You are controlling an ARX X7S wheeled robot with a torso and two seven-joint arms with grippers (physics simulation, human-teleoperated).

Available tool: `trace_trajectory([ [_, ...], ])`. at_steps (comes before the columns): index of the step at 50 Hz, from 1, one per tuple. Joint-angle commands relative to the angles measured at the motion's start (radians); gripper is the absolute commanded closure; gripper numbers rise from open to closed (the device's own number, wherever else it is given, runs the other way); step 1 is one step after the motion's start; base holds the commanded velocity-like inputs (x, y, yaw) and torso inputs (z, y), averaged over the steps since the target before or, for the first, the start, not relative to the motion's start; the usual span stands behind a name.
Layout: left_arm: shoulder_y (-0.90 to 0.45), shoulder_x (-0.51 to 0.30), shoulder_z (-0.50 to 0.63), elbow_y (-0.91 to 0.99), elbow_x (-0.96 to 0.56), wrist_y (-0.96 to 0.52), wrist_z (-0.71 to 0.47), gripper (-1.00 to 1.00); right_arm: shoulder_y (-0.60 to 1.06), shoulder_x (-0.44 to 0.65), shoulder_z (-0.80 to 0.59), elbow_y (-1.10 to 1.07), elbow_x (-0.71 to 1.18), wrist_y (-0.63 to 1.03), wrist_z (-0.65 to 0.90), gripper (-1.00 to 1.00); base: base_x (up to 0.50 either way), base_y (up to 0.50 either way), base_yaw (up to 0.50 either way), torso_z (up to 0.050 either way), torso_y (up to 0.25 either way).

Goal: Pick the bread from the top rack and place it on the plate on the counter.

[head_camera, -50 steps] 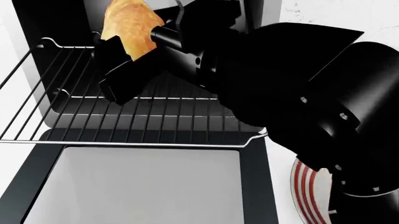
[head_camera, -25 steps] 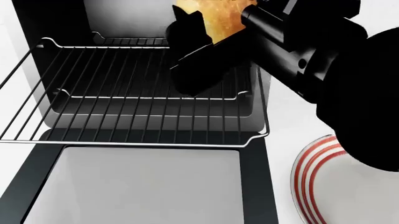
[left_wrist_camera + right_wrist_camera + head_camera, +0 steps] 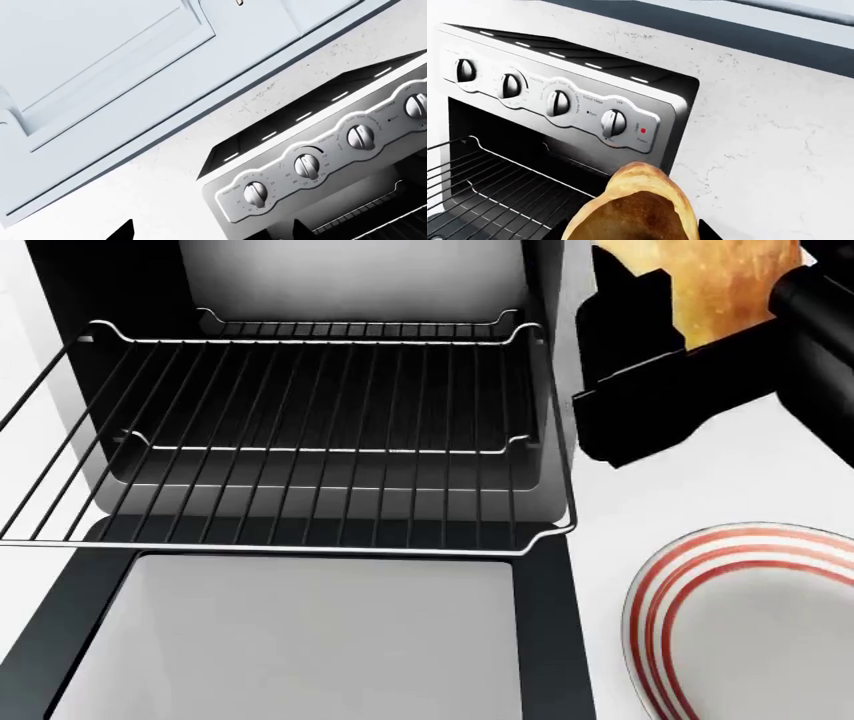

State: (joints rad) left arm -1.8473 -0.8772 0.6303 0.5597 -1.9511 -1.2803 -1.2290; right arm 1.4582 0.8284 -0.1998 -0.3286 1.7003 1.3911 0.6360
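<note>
The bread (image 3: 714, 285) sits clamped in the right hand (image 3: 707, 325), up at about one o'clock in the head view, held in the air above the white surface (image 3: 694, 490) and well clear of the top rack (image 3: 294, 440), which juts out of the oven at about ten o'clock with nothing on it. One dark finger (image 3: 634, 370) presses the loaf's near side; the other side of the grip runs off the frame edge, and the top of the bread is cut off too. The plate (image 3: 667, 590) lies on the surface at about five o'clock, below the hand and apart from it, its right part out of frame. In the right wrist view the bread (image 3: 637, 210) fills the lower middle, in front of the oven's knob panel (image 3: 554, 100). The left hand does not show clearly; I cannot tell its state.
</note>
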Motion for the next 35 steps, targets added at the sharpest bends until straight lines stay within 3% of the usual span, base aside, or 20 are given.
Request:
trace_trajectory([
  [1,-0.001,0.027,-0.019,-0.004,0.031,0.024,0.025,-1.0,-0.016,0.086,0.046,-0.019,0.018,0.04,-0.005,1.0,0.0,0.0,0.0,0.0,0.0],
  [17,0.006,0.038,-0.012,-0.006,0.054,0.029,0.044,-1.0,-0.104,0.241,0.082,-0.026,0.0,0.049,-0.039,1.0,0.0,0.0,0.0,0.0,0.0],
  [23,0.008,0.036,-0.011,-0.003,0.055,0.035,0.044,-1.0,-0.047,0.294,0.046,-0.006,0.015,0.101,-0.049,1.0,0.0,0.0,0.0,0.0,0.0],
  [35,0.014,0.036,-0.005,0.008,0.05,0.046,0.036,-1.0,-0.275,0.392,0.117,-0.073,0.053,0.027,-0.072,1.0,0.0,0.0,0.0,0.0,0.0],
])
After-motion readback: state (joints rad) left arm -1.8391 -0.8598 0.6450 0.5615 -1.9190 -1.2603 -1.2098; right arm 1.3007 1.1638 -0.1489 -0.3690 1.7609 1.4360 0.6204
